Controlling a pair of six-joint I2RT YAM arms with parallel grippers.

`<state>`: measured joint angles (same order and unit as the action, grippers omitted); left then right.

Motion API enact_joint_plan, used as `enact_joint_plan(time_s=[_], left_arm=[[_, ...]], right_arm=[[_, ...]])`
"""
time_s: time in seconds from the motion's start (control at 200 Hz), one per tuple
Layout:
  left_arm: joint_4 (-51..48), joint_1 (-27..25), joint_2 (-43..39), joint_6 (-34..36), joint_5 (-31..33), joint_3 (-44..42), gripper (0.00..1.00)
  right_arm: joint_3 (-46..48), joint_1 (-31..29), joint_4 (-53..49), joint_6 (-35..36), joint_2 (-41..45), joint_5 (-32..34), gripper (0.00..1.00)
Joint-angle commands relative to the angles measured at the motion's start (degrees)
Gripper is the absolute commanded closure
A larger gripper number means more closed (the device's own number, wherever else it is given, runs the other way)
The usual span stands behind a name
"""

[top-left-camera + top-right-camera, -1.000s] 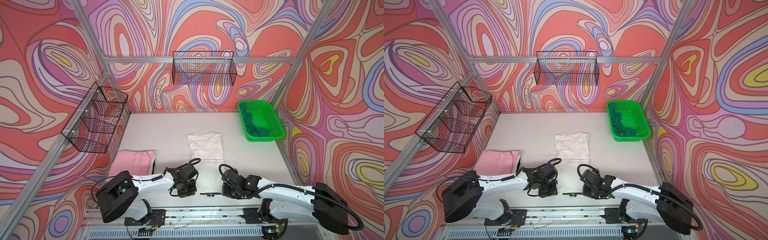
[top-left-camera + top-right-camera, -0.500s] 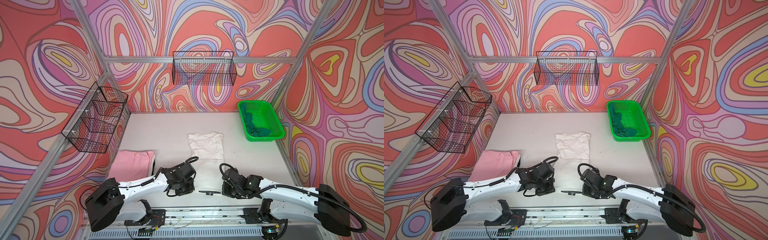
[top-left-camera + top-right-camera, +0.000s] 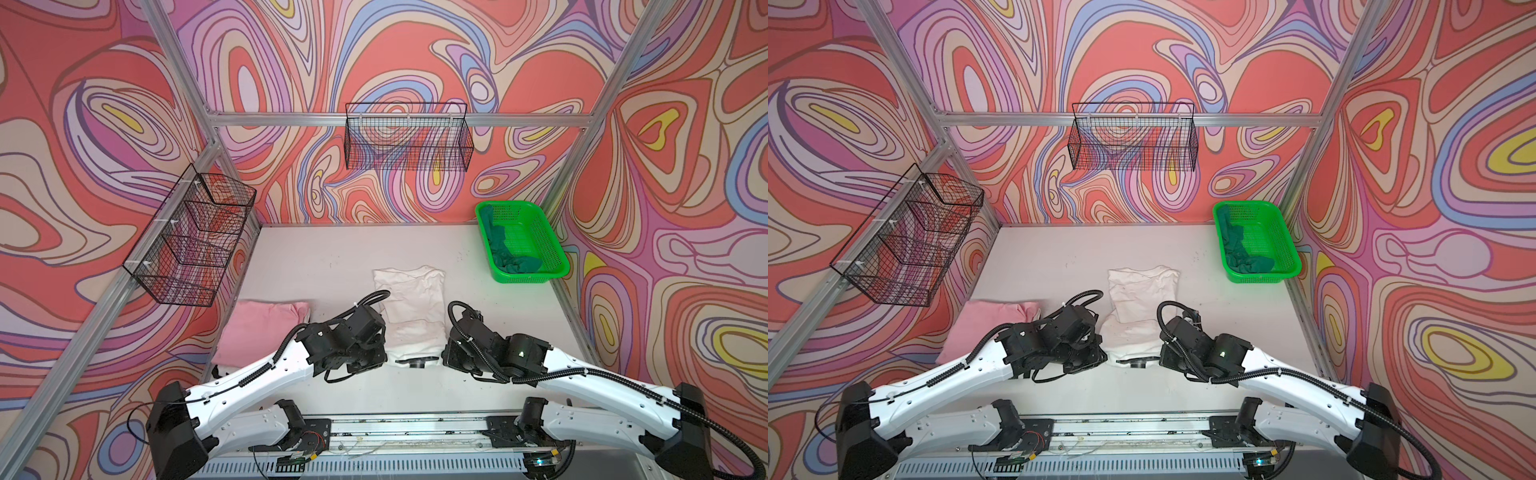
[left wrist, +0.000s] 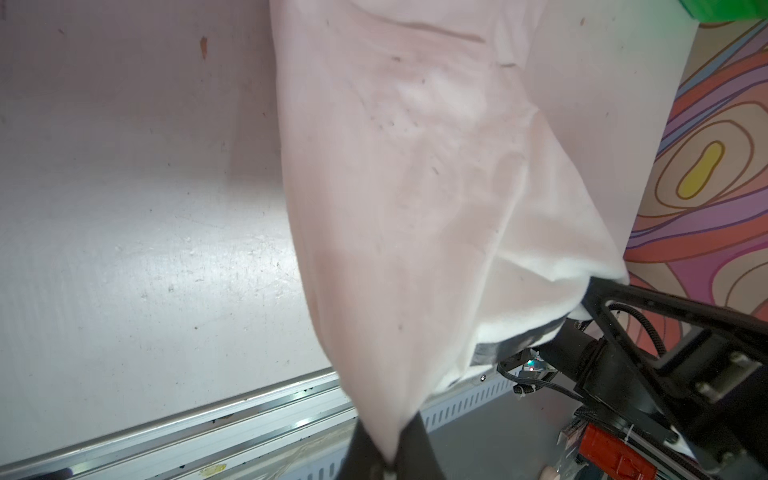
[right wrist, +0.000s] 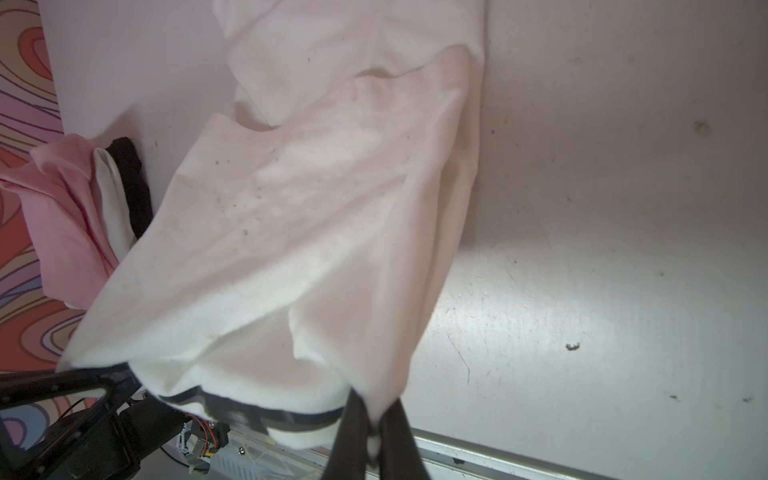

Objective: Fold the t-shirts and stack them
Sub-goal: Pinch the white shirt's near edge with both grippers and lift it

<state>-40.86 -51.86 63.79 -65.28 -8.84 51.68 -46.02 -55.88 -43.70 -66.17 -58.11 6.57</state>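
I see my left gripper [image 4: 390, 455] pressed together on one near corner of the white shirt [image 3: 409, 297], and my right gripper [image 5: 374, 436] pinching the other near corner. The lifted edge sags between them, while the rest of the shirt lies on the table [image 3: 324, 257], stretching away from both grippers. The pink shirt [image 3: 257, 328] lies folded just outside the left gripper. The green shirt [image 3: 505, 253] sits crumpled in the basket [image 3: 549, 245], well beyond the right gripper.
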Motion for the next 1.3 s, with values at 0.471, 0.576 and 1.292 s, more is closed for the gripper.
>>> enact_joint_plan(time_s=[0.471, 0.576, 1.292], left_arm=[[-5.00, 11.20, 12.28, 10.49, -5.70, 17.45, 1.00], [-4.56, 12.57, 15.41, 11.44, -7.90, 19.76, 1.00], [-2.91, 23.79, 33.52, 15.31, -16.79, 33.61, 1.00]], right_arm=[[-15.55, 15.26, 0.40, 14.43, -8.19, -2.29, 1.00], [-16.55, 17.46, 1.73, 15.41, -9.95, -3.70, 1.00], [-27.51, 30.95, 11.50, 21.68, -27.60, -15.74, 1.00]])
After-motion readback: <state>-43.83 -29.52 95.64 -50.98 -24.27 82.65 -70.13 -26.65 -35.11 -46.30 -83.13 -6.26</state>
